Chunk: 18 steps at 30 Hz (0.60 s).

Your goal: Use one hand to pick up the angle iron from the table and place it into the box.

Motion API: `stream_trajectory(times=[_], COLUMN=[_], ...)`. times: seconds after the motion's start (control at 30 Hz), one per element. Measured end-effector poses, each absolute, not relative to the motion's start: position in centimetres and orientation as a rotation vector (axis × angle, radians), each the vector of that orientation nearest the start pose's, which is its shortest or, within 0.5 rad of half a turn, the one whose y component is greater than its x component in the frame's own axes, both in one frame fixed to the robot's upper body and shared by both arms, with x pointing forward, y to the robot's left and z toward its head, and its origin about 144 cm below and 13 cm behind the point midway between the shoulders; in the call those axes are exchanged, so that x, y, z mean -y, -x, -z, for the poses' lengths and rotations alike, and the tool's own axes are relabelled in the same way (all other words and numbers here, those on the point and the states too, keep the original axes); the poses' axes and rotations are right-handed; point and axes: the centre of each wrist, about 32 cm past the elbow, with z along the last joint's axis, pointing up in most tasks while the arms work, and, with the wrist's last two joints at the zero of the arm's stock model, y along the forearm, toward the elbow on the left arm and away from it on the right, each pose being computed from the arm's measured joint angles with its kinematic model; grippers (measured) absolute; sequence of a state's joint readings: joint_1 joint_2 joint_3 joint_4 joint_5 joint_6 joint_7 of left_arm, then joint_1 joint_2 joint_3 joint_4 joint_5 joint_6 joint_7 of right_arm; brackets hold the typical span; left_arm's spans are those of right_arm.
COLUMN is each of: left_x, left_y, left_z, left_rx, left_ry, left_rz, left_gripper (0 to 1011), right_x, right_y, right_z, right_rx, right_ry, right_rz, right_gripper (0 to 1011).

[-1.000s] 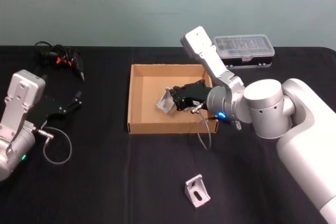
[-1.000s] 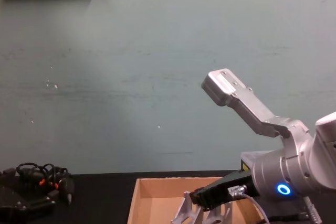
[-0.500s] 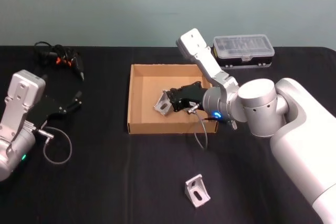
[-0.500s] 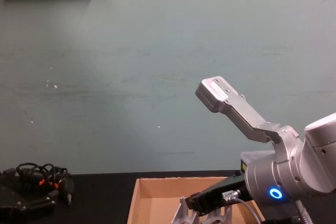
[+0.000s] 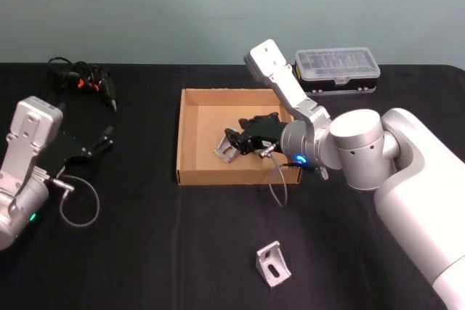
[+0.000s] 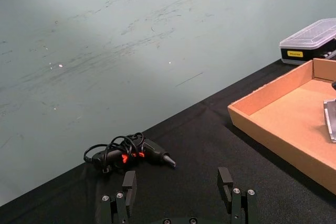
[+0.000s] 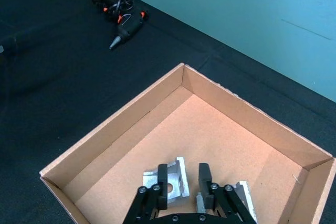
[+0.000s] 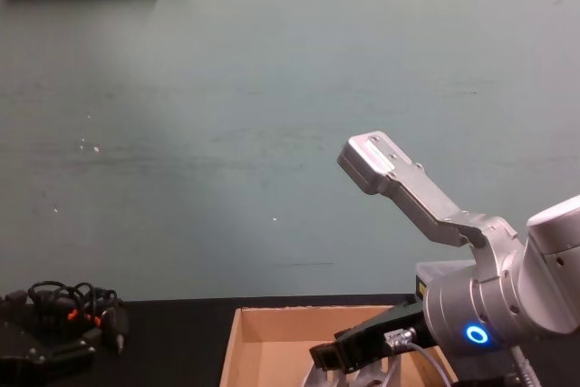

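- Change since half a second ago: my right hand [image 5: 234,139] has spread its fingers and sits a little lower in the box [image 5: 180,136]. The angle iron [image 5: 226,148] it was carrying has dropped from a raised tilt to the box floor.
- Surface [image 5: 145,252]: black and flat, carrying the box at centre, a plastic case [image 5: 337,69] at the far right and a corded tool [image 5: 83,81] at the far left.
- Box: tan cardboard with low walls, open on top. My right arm reaches in over its right wall.
- Right hand: fingers apart, gripping nothing. In the right wrist view the angle iron [image 7: 176,182] lies on the cardboard between and just under the fingers [image 7: 161,174], with a gap showing on one side.
- Left hand [image 5: 109,138]: parked at the left of the surface, well apart from the box, fingers apart.
- Second angle iron [image 5: 273,263]: on the surface near my body, outside the box, untouched.
- Step in hand, by my judgement: release. The placing looks done for this piece.
- Next move calls for a straight lift of the right hand, keeping the fingers spread so they do not drag the piece, and clearing the right wall before swinging away. The piece on the surface may then need collecting.
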State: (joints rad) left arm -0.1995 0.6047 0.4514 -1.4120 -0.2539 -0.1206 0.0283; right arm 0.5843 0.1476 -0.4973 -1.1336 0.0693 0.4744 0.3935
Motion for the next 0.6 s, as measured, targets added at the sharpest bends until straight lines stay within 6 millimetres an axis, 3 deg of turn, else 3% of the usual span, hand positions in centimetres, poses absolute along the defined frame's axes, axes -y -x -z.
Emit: stream_trajectory(times=[0.6], left_x=[-30.97], left_y=[-48.86], left_z=[-113.98], left_rx=[0.285], left_ry=[-0.304], left_rz=[-1.248], left_gripper=[1011], right_x=[15.43], right_y=[-59.32], right_z=[-120.56], right_rx=[-0.099], right_ry=[0.537], right_rz=[0.864], right_gripper=[916])
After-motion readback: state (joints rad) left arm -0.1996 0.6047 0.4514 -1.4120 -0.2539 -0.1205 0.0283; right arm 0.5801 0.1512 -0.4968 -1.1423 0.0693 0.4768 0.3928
